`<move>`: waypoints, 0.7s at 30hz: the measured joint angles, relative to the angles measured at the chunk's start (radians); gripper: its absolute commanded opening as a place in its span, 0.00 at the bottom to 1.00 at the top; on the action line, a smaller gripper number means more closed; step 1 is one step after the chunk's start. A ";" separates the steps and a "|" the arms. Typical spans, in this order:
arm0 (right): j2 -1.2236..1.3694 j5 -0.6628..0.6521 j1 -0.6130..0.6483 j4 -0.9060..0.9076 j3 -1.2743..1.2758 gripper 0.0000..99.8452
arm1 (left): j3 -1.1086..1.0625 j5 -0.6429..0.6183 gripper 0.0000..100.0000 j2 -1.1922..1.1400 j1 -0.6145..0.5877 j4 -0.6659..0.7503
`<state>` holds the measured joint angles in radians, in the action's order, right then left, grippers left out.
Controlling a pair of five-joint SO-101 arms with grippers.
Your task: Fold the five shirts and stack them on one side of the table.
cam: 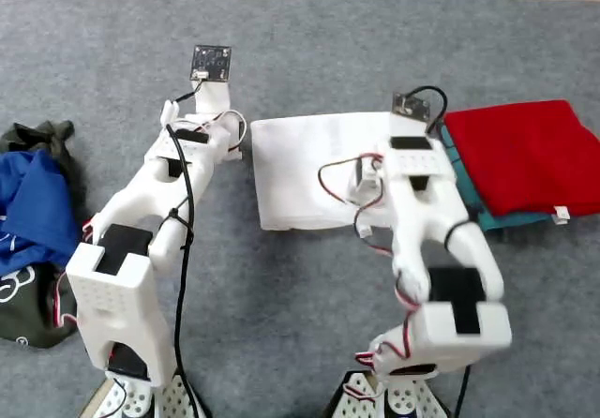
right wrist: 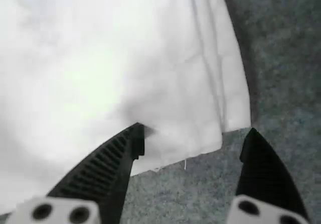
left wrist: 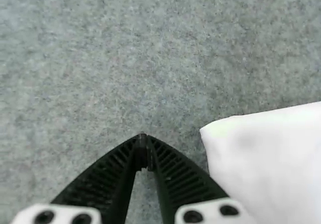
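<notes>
High view: the white shirt [cam: 309,170] lies mid-table on the grey felt-like table [cam: 281,62] as a smooth, flat, folded rectangle, long axis running left to right. A folded red shirt [cam: 520,151] rests on a teal shirt [cam: 497,217] at the right side. The left gripper [left wrist: 143,143] has its jaws together above bare felt, just beside the white shirt's corner. The right gripper [right wrist: 194,131] has its jaws apart, straddling a stitched corner.
</notes>
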<state>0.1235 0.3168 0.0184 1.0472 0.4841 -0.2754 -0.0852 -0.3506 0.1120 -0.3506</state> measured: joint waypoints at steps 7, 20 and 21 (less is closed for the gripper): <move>0.143 0.000 0.002 0.034 -0.115 0.21 | 0.000 0.000 0.03 0.000 -0.003 0.000; 0.184 -0.032 -0.021 0.149 -0.218 0.01 | 0.000 0.000 0.03 0.000 -0.006 0.000; 0.186 -0.032 -0.026 0.166 -0.236 0.01 | 0.000 0.000 0.03 0.000 -0.006 0.000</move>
<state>0.3092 0.2846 -0.0077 1.2129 0.2478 -0.2754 -0.0852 -0.3506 0.1059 -0.3506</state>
